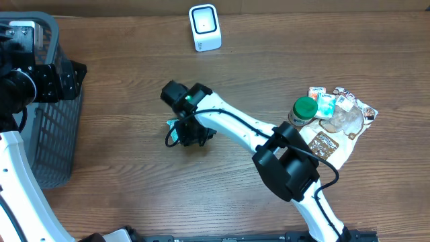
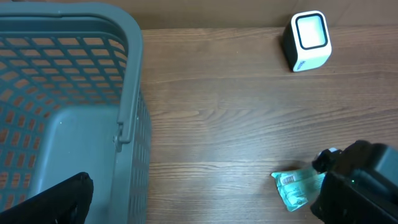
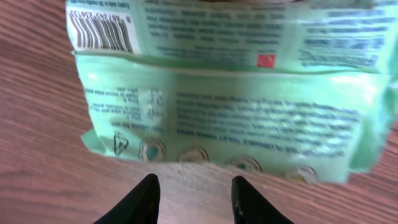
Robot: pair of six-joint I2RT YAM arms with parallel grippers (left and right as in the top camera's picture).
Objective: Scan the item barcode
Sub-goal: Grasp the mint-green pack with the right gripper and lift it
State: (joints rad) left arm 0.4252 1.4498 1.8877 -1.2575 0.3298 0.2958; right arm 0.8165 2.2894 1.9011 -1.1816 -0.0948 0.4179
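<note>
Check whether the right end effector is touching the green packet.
Apart. The right wrist view shows both fingertips of the right end effector short of the green packet, with a strip of bare table between them.

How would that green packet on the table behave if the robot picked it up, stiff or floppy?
Probably floppy: the green packet looks like a thin film wrapper with a seam and crinkled edges. Likely light, since it lies flat on the table. Its glossy surface may be slippery, so a push would probably slide it, not roll it.
</note>
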